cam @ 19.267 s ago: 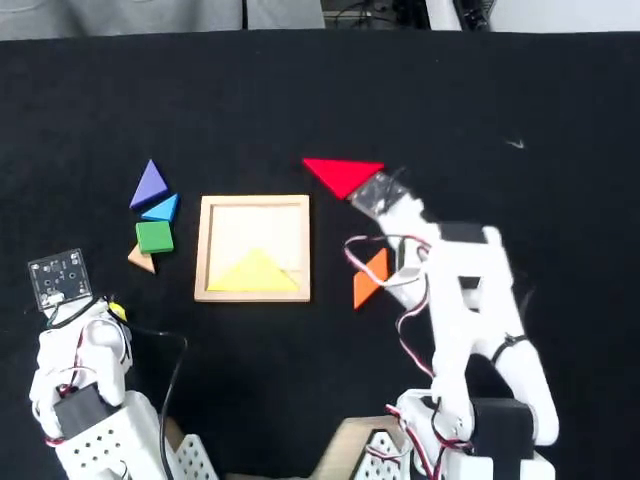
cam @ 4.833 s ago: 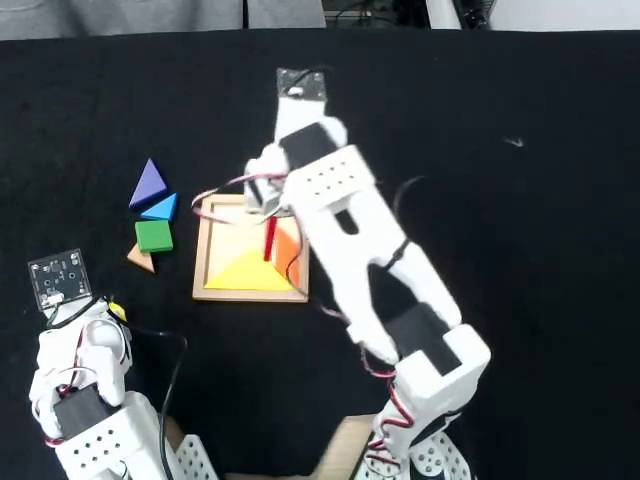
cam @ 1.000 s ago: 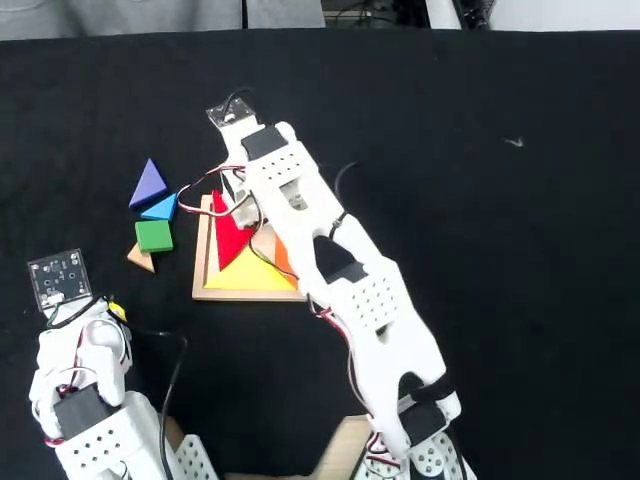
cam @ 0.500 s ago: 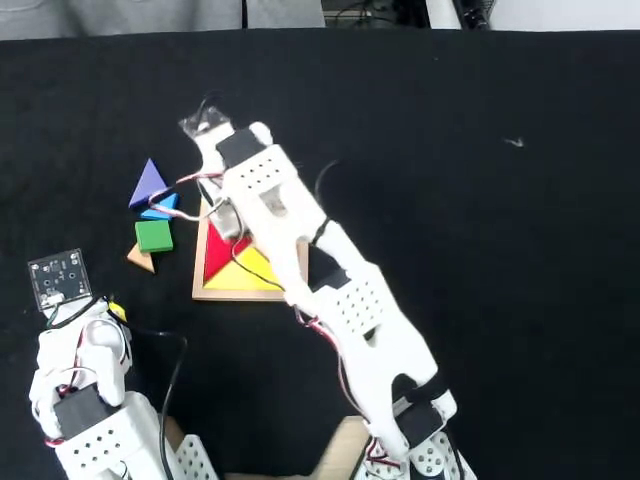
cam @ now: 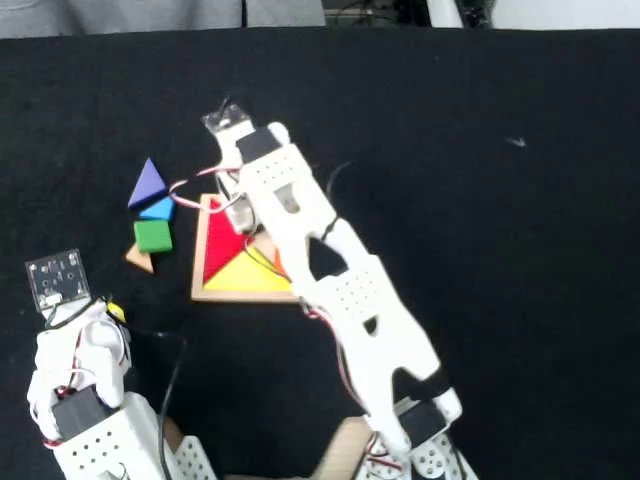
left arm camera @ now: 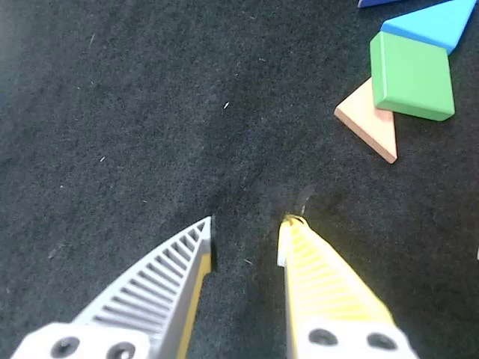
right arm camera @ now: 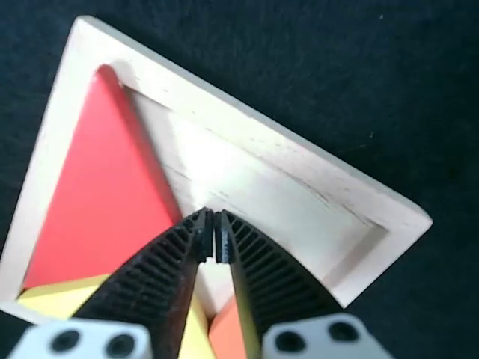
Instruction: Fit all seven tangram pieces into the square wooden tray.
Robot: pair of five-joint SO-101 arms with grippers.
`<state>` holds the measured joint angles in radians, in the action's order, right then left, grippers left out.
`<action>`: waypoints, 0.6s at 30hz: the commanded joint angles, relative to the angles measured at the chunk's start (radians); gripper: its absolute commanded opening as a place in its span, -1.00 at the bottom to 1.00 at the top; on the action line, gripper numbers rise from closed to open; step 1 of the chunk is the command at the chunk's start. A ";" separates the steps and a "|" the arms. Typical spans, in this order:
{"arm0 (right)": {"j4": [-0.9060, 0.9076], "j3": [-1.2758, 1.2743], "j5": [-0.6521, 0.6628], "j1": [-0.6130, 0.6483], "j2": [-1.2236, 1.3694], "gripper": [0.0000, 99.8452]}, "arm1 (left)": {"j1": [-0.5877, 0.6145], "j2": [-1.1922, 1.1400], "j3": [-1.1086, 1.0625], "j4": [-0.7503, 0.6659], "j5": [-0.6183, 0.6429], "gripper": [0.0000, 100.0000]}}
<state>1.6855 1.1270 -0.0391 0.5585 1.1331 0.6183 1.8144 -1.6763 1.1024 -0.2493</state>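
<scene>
- The wooden tray [cam: 240,294] sits a little left of the middle of the high view, on the black table [cam: 500,250].
- Three pieces lie in the tray. A red triangle [cam: 220,252] is along its left side. A yellow triangle [cam: 250,277] is along its bottom side. An orange piece [right arm camera: 241,338] is next to the yellow one, mostly under the arm.
- The white right arm [cam: 340,290] reaches from the bottom of the high view up across the tray.
- The right gripper [right arm camera: 212,228] is pinched closed with nothing in it. Its tips are over the bare tray floor, right beside the red triangle's edge.
- Four pieces lie in a clump just left of the tray. The purple triangle [cam: 148,185] is at the top, then the blue piece [cam: 157,209], then the green square [cam: 153,236]. The tan triangle [cam: 139,258] is lowest and touches the green square.
- The left arm [cam: 80,370] is in the lower left corner.
- The left gripper [left arm camera: 247,228] has its fingers spread apart and holds nothing. It is over bare black table, near the tan triangle.
</scene>
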 commanded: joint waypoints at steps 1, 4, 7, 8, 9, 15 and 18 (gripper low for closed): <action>0.028 0.048 0.009 0.003 -0.013 -0.98 | -0.012 0.008 -0.008 -0.020 -0.011 -0.68; 0.071 0.048 0.009 0.021 -0.038 -0.98 | -0.012 0.008 -0.008 -0.020 -0.011 -0.68; 0.077 0.047 0.009 0.029 -0.077 -0.98 | -0.012 0.008 -0.008 -0.020 -0.011 -0.68; 0.075 0.048 0.009 0.026 -0.094 -0.98 | -0.012 0.008 -0.008 -0.020 -0.011 -0.68; 0.068 0.051 0.011 0.025 -0.113 -0.98 | -0.012 0.008 -0.008 -0.020 -0.011 -0.68; -0.110 0.088 0.009 0.017 -0.137 -0.98 | -0.012 0.008 -0.008 -0.020 -0.011 -0.68; -0.224 0.091 0.009 0.018 -0.107 -0.98 | -0.012 0.008 -0.008 -0.020 -0.011 -0.68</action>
<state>1.5627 1.1638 -0.0391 0.5662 1.0733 0.6183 1.8144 -1.6763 1.1024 -0.2493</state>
